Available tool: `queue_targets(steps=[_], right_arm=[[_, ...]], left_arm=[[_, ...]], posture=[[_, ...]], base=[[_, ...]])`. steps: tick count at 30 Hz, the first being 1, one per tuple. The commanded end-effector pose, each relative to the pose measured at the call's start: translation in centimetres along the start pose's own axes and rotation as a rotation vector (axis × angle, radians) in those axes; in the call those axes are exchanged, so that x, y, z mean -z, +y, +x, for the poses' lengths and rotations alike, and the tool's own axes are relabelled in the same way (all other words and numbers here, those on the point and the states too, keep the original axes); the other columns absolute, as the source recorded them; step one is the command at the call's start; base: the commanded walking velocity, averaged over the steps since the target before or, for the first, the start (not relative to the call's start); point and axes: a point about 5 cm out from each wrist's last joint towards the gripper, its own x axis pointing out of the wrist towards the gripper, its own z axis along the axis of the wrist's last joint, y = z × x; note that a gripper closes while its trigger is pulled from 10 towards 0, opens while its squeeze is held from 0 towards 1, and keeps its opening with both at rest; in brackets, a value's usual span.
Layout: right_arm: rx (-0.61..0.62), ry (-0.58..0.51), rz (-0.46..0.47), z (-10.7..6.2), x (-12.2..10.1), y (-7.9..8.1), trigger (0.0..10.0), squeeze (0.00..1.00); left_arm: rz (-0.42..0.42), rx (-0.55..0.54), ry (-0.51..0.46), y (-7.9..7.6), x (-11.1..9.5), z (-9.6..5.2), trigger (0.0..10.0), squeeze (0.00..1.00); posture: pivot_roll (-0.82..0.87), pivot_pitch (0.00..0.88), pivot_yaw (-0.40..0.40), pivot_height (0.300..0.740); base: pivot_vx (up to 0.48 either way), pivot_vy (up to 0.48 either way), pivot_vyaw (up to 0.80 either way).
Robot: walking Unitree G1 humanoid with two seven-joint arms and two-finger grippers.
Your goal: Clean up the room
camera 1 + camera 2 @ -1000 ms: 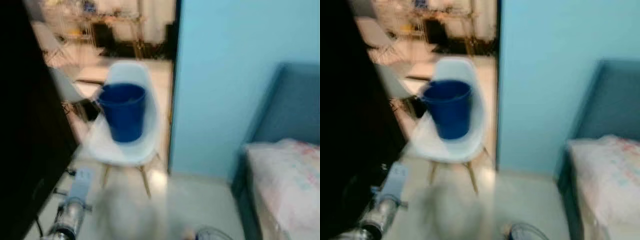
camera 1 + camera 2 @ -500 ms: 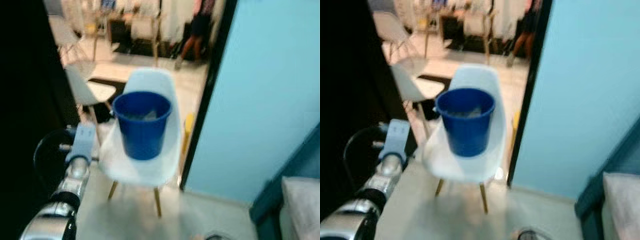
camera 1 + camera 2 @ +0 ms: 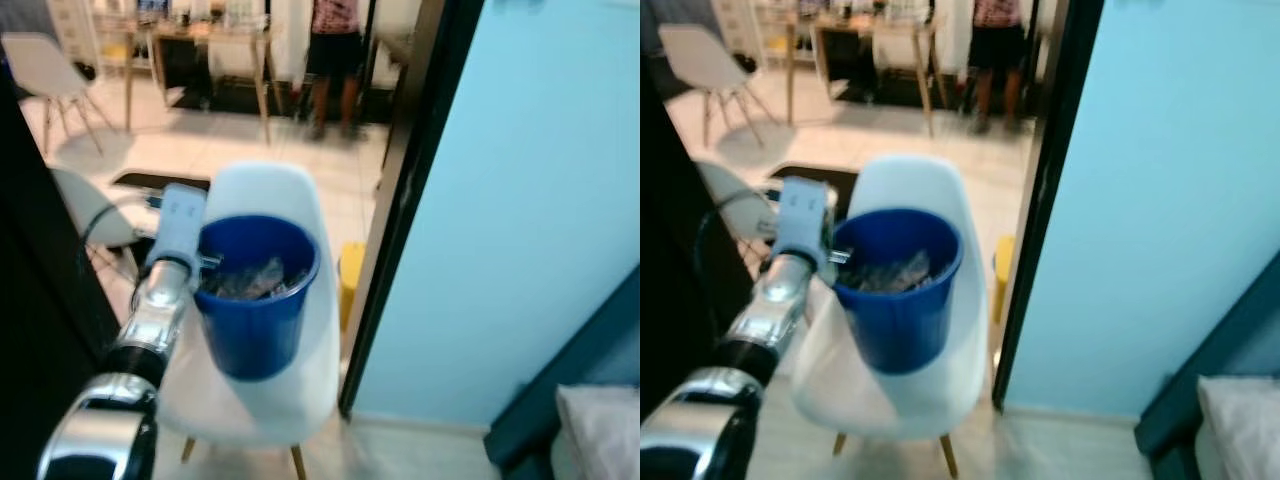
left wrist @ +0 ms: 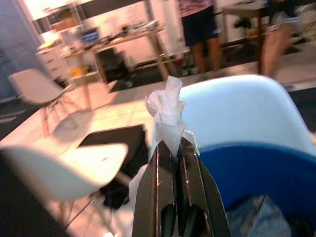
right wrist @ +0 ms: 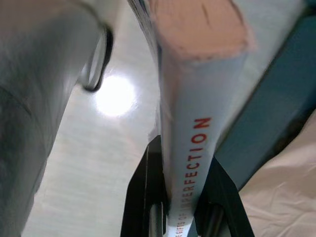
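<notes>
A blue bucket (image 3: pixel 255 300) with crumpled trash inside stands on a white chair (image 3: pixel 270 400) in a doorway. My left arm reaches up to the bucket's left rim. In the left wrist view my left gripper (image 4: pixel 174 145) is shut on a crumpled white tissue (image 4: pixel 168 111), just before the bucket's rim (image 4: pixel 256 153). In the right wrist view my right gripper (image 5: pixel 185 163) is shut on a light blue book (image 5: pixel 197 98) with red lettering on its spine, held low over the pale floor.
A light blue wall (image 3: pixel 520 200) and dark door frame (image 3: pixel 400 200) stand right of the chair. A blue bed with pale bedding (image 3: pixel 600 430) is at the lower right. A yellow object (image 3: pixel 350 270) sits behind the chair. A person (image 3: pixel 335 60) stands by a desk in the far room.
The camera has come closer to the chair and bucket. My left arm has risen and reached forward, bringing the tissue up to the bucket's rim.
</notes>
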Motion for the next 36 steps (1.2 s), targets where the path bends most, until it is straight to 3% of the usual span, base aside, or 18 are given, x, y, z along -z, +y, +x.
queue_targets(steps=[1, 6, 9, 12, 14, 17, 18, 19, 32, 36], right_arm=[[-0.012, -0.035, -0.001, 0.1, -1.0, 0.3, 10.0, 0.0], [-0.015, -0.032, -0.011, 0.1, -1.0, 0.3, 10.0, 0.0], [-0.017, -0.032, -0.012, 0.1, -1.0, 0.3, 10.0, 0.0], [-0.017, -0.033, -0.011, 0.1, -1.0, 0.3, 10.0, 0.0], [-0.017, -0.031, -0.01, 0.1, -1.0, 0.3, 10.0, 0.0], [-0.017, -0.03, -0.01, 0.1, -1.0, 0.2, 10.0, 0.0], [-0.017, -0.029, -0.01, 0.1, -0.9, 0.2, 10.0, 0.0], [-0.018, -0.028, -0.009, 0.1, -0.9, 0.3, 10.0, 0.0], [-0.019, -0.033, -0.013, 0.1, -1.1, 0.2, 10.0, 0.0], [-0.021, -0.034, -0.016, 0.1, -1.2, 0.3, 10.0, 0.0]], left_arm=[[0.038, 0.034, 0.0, -0.1, 0.3, -0.2, 10.0, 0.0], [0.07, 0.134, -0.006, -1.2, 0.6, -0.5, 10.0, 0.0], [0.12, 0.277, -0.026, -3.1, 1.1, -1.4, 10.0, 0.0], [0.111, 0.34, -0.027, -3.9, 1.3, -1.8, 10.0, 0.0], [0.12, 0.459, -0.001, -5.7, 2.1, -2.9, 10.0, 0.0], [0.135, 0.486, 0.025, -6.3, 2.6, -3.2, 10.0, 0.0], [0.17, 0.473, 0.051, -6.3, 3.0, -3.3, 10.0, 0.15], [0.2, 0.421, 0.086, -5.9, 3.5, -3.2, 10.0, 1.0], [0.194, 0.351, 0.103, -4.7, 3.6, -2.9, 10.0, 1.0], [0.295, 0.343, 0.132, -3.9, 3.7, -2.6, 10.0, 1.0]], posture=[[-0.05, 0.0, -0.035, 0.729], [-0.05, 0.0, -0.036, 0.729], [-0.05, 0.0, -0.031, 0.729], [-0.05, 0.0, -0.032, 0.729], [-0.06, 0.0, -0.031, 0.729], [-0.06, 0.0, -0.03, 0.729], [-0.06, 0.0, -0.029, 0.729], [-0.06, 0.0, -0.029, 0.729], [-0.06, 0.0, -0.029, 0.729], [-0.05, 0.0, -0.029, 0.729]], base=[[0.266, 0.0, 0.0], [0.0, 0.0, 0.0], [0.0, 0.0, 0.0], [0.0, 0.0, 0.0], [0.0, 0.0, 0.0], [0.0, 0.0, 0.0], [0.0, 0.0, 0.0], [0.0, 0.0, 0.0], [0.0, 0.0, 0.0], [0.0, 0.0, 0.0]])
